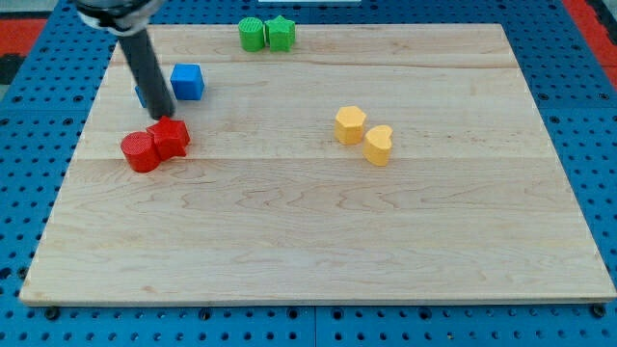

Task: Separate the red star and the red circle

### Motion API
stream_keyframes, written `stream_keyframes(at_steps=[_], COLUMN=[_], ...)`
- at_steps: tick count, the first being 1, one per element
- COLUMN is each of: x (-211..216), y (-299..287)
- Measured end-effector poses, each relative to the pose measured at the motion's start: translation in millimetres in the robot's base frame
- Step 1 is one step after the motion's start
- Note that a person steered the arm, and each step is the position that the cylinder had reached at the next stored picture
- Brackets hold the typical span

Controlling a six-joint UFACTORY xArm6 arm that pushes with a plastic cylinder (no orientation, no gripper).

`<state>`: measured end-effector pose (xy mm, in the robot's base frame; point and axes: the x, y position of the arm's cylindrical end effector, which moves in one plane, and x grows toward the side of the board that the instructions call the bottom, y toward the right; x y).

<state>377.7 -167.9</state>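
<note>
Two red blocks are sitting pressed together near the view's left side of the wooden board [289,241]: the red circle [140,151] is lying on the view's left, and the red star [171,137] is touching it on the right and slightly higher up. They are not standing apart at all; their sides are meeting.

The dark rod [147,69] is slanting down from the view's top left, and my tip [162,118] is resting right at the upper edge of the red star, apparently touching it. There being no claw on this arm, nothing is being grasped or clenched; the rod is simply standing bare against the star's top side.

Just above the red pair, a blue cube [188,81] is sitting to the right of the rod, and a second blue block [141,95] is peeking out from behind the rod on its left, too hidden for me to tell its shape.

At the view's top edge, a green circle [251,34] and a green star [281,33] are sitting side by side, touching. Right of centre, a yellow hexagon [350,124] and a yellow heart [378,145] are lying close together, the heart lower and to the right, well apart from the red blocks.

The board is resting on a blue perforated surface [39,116].
</note>
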Motion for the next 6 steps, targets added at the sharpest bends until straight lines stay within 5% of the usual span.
stream_keyframes(at_steps=[1,2,4,6], x=[-10,54,36,28], y=[103,115,-36,2])
